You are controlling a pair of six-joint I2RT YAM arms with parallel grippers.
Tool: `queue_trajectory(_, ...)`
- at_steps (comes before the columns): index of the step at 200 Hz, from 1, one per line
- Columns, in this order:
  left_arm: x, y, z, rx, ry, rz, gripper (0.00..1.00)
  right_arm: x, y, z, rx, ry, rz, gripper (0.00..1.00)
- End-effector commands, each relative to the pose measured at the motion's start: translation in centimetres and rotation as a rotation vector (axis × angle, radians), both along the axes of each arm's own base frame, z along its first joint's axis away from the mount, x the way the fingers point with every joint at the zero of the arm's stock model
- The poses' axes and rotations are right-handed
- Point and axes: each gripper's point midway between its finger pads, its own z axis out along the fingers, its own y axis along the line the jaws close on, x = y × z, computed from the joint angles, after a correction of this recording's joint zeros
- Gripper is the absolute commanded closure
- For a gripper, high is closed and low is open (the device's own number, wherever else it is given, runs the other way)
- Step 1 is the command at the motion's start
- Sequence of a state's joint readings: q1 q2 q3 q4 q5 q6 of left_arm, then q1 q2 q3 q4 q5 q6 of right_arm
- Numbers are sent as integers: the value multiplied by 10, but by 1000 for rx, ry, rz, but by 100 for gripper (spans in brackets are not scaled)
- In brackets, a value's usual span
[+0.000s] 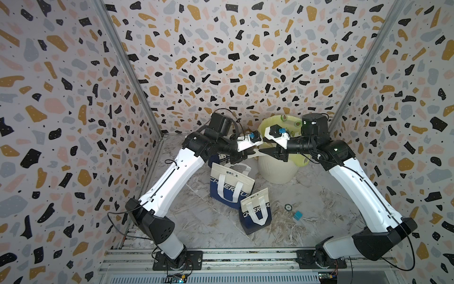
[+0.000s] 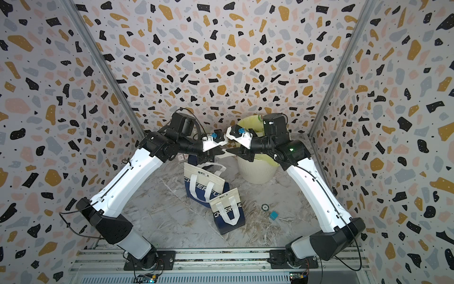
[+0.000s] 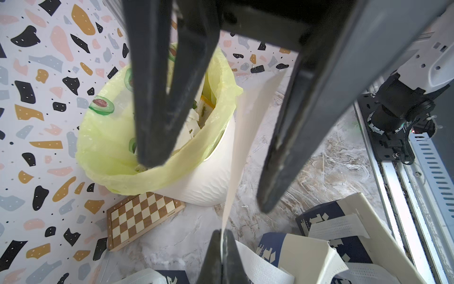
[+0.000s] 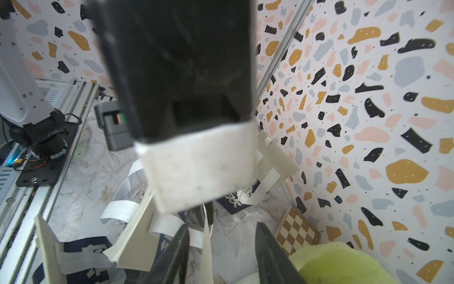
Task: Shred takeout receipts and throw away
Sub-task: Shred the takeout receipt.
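in both top views the left tool (image 1: 251, 154) and the right tool (image 1: 266, 151) are seen tip to tip, raised above the table (image 1: 196, 221). a white bin (image 1: 277, 172) with a yellow-green liner is found just behind and below the right tool, and the tote bags (image 1: 231, 184) lie below the left tool.

in the left wrist view the left tool (image 3: 222, 236) is seen fully closed on a takeout receipt (image 3: 243, 137), pinched at one end. the sheet is stretched away from this tool, toward the right tool's spread fingers (image 3: 282, 147). pale scraps (image 3: 191, 123) are seen inside the liner beyond them.

in the right wrist view the right tool (image 4: 221, 227) is shown parted, with the receipt (image 4: 208, 236) standing edge-on between its fingers and nothing gripped.

the tearing step is judged to be in hand. a firm pinch by the right tool close to the left tool's grip is called for next. the two should then be pulled or twisted apart, with the pieces kept over the bin.
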State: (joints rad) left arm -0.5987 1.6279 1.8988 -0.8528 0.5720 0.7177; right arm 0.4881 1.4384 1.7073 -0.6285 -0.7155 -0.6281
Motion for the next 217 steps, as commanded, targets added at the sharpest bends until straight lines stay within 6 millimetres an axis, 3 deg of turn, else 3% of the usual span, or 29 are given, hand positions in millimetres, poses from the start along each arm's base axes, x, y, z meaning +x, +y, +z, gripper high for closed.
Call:
queue_trajectory(1, -13, 1, 25, -57, -42, -30, 100, -3, 4, 0, 17, 6, 42, 65)
queue_trajectory(44, -12, 1, 28, -69, -44, -16, 100, -3, 8, 4, 42, 3, 64, 82)
queue_trajectory(67, -12, 0, 30, -79, -37, -18, 100, -6, 10, 6, 53, -1, 83, 100)
queue_trajectory(111, 7, 5, 45, -247, 62, 31, 100, -27, 5, 3, 25, -72, 145, 100)
queue_trajectory(130, 17, 8, 46, -309, 111, 46, 100, -52, 10, 2, -7, -125, 199, 100)
queue_trajectory(150, 22, 3, 46, -354, 161, 32, 100, -85, 29, -11, -87, -145, 288, 100)
queue_trajectory(169, 28, -1, 44, -385, 196, 35, 100, -105, 36, -7, -87, -164, 337, 100)
queue_trajectory(198, 37, 1, 44, -422, 228, 53, 100, -107, 30, 13, -40, -233, 323, 100)
queue_trajectory(217, 32, 2, 45, -417, 219, 34, 100, -73, 14, 37, 71, -246, 163, 100)
